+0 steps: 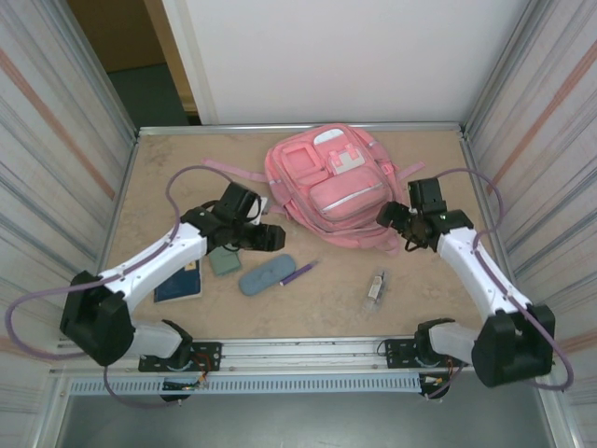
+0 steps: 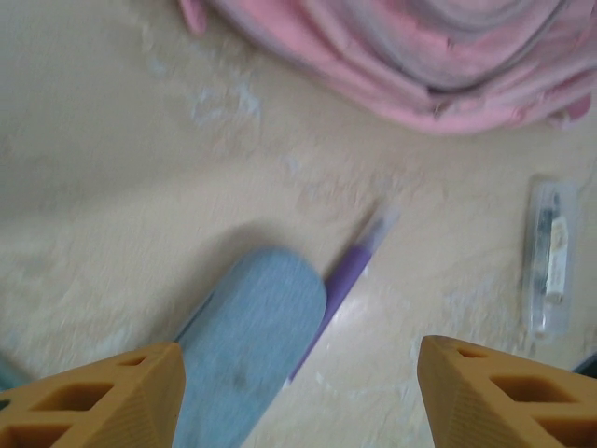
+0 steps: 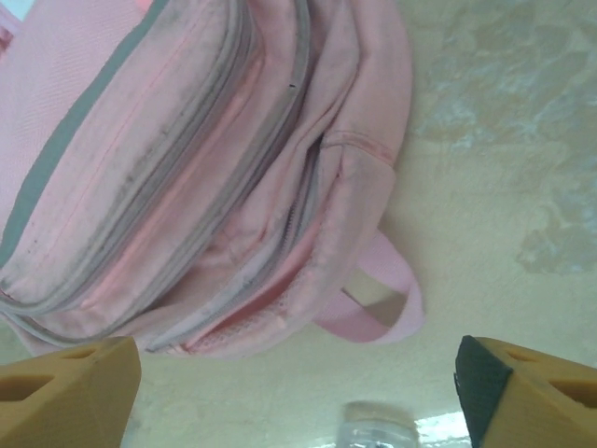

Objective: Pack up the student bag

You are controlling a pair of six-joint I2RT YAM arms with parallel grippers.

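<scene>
We see soft, even light coming from above in the top view. The table (image 1: 317, 299) is bright, and the shadows on it are small and pale. That view is sharp, but the side walls (image 1: 56, 140) lean outward at the edges. In the left wrist view things look smeared: the blue pouch (image 2: 252, 345), the purple pen (image 2: 347, 280) and the student bag (image 2: 420, 65) are all fuzzy. The right wrist view is clearer, with a white shine on the table near the bottom.

White arm links (image 1: 163, 254), black joints (image 1: 93, 322) (purple cables (image 1: 177, 187)), orange fingertips (image 2: 103, 397)
</scene>
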